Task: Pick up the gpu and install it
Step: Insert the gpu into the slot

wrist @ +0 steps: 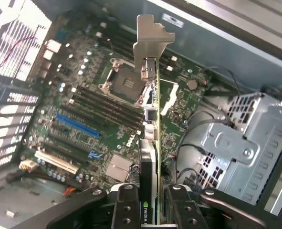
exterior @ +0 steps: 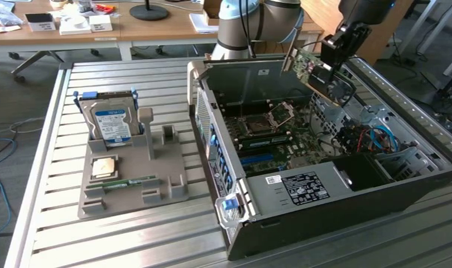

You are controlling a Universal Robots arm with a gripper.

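- Sitting at the exterior view's left, a flat grey plastic tray (exterior: 136, 167) rests on the long silver metal table with slats (exterior: 136, 240).
- At the back of the tray, a boxy silver hard drive with a blue and white label (exterior: 110, 124) stands up on its edge.
- In front of it, a small square tan chip (exterior: 105, 166) lies flat in the tray.
- Just past the chip, a slim green memory stick (exterior: 129, 182) lies flat in the tray too.
- In the middle of the table, a big black and grey computer case (exterior: 345, 218) lies on its side with its cover off.
- Inside it, you can see the wide green main board (wrist: 83, 124) with a long blue slot (wrist: 76, 125).
- At the far right end of the case, the black robot gripper (wrist: 151, 202) hangs in the air above the open box.
- Its jaws are squeezed tight on the gpu (wrist: 152, 143), one on each flat side.
- This thin flat card with a shiny silver metal bracket (wrist: 150, 43) at one end is up over the main board and does not touch it.
- Beside the card, inside the case, sits a silver metal cage with little holes (wrist: 231, 143).
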